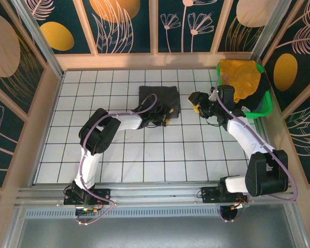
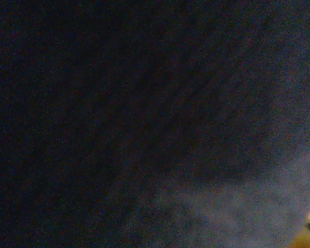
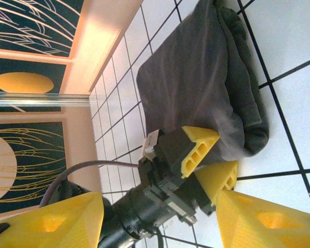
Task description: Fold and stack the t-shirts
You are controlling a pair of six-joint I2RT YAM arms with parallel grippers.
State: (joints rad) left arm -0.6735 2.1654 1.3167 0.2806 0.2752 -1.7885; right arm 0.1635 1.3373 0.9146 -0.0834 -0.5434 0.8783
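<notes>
Charcoal t-shirt (image 1: 157, 97) is lying folded on the far middle of the tabletop (image 1: 144, 155), with the left claw (image 1: 164, 119) sitting at its near right corner, fingers part spread — whether it is pinching cloth I cannot tell. Any layer snagging as that claw is closing would be dragging the fold open. The cloth is looking thick, soft, rounded at the edge. Right claw (image 1: 197, 107) is hovering released just beside; the mustard t-shirt (image 1: 240, 77) is lying crumpled in the green basket (image 1: 266, 106).
</notes>
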